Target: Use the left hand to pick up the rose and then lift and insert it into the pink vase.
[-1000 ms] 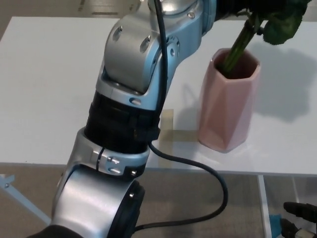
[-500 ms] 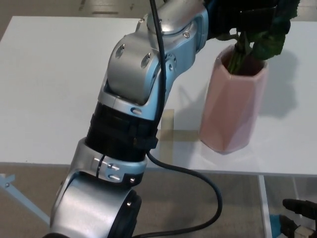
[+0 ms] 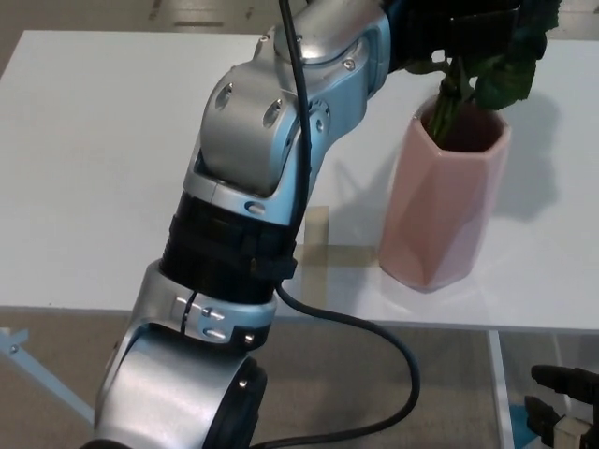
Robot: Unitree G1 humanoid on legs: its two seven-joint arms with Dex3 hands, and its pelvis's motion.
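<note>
The pink faceted vase [image 3: 442, 210] stands upright on the white table [image 3: 94, 168], right of centre. The rose's green stem [image 3: 445, 101] goes down into the vase's mouth, with dark leaves [image 3: 505, 79] hanging over the rim; the bloom is cut off by the top edge. My left hand [image 3: 456, 28] is at the top edge just above the vase, shut on the stem. My silver left arm [image 3: 253, 187] fills the middle of the view. My right hand [image 3: 564, 412] shows low at the bottom right, below the table edge, open and holding nothing.
A black cable [image 3: 374, 337] loops from my left arm in front of the table's near edge. A strip of tape [image 3: 323, 245] lies on the table left of the vase. The floor [image 3: 56, 346] shows below the table edge.
My left hand has come down with the rose, so the stem sits deeper and more upright in the vase and the leaves now hang at the rim.
</note>
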